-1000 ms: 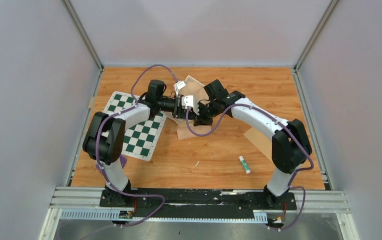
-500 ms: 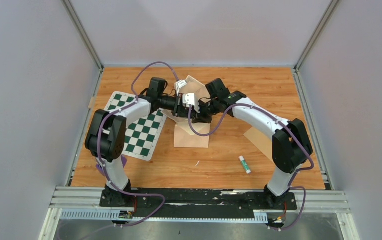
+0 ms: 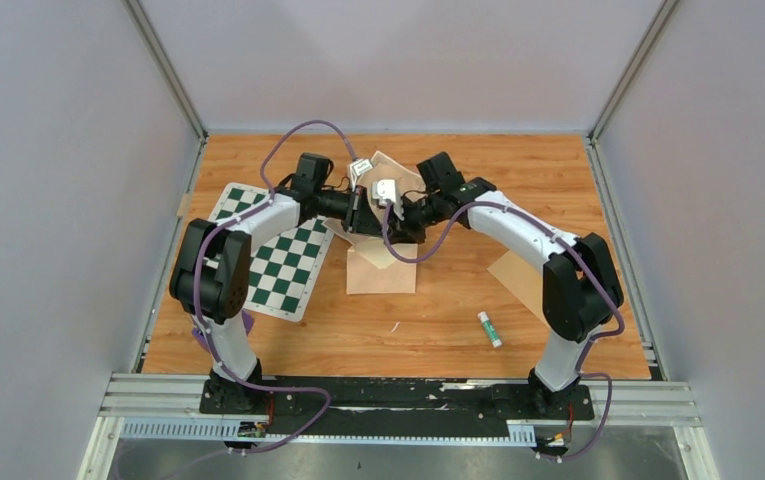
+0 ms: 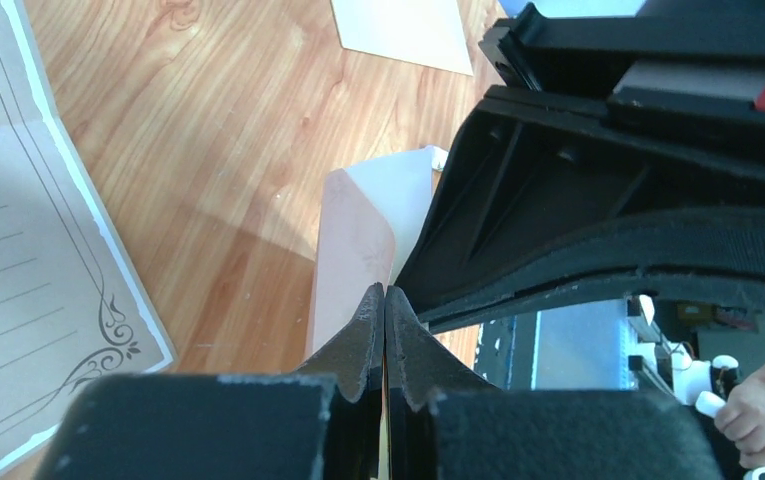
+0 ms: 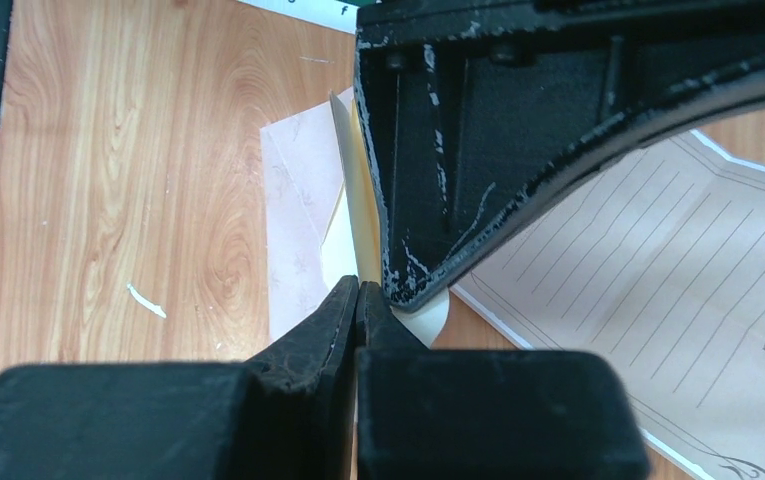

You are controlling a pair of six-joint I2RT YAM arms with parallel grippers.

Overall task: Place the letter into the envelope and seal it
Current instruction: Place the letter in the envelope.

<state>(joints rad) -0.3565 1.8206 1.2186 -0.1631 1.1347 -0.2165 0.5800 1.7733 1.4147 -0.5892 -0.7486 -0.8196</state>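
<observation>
The envelope [image 3: 382, 272] is pale pink-tan. Its lower part lies on the wooden table and its upper edge is lifted between the two arms. My left gripper [image 3: 366, 214] is shut on that raised edge, and a thin paper line shows between its jaws [image 4: 385, 296]. Facing it, my right gripper [image 3: 395, 217] is shut on the envelope's cream flap [image 5: 358, 288]. The pink body [image 4: 353, 250] [image 5: 293, 220] hangs below both tips. The letter [image 3: 398, 168], cream and lined with an ornate dark border, lies flat under the arms [image 4: 28, 290] [image 5: 658, 270], outside the envelope.
A green-and-white chessboard mat [image 3: 278, 255] lies at the left under the left arm. A plain tan rectangle [image 3: 514, 277] lies at the right, with a glue stick [image 3: 489, 328] nearer the front. A small white scrap [image 3: 394, 327] is on the wood.
The right gripper has moved a little toward the far side, both grippers still pinched on the envelope. Its body, tilted a second ago, now lies squarer on the table.
</observation>
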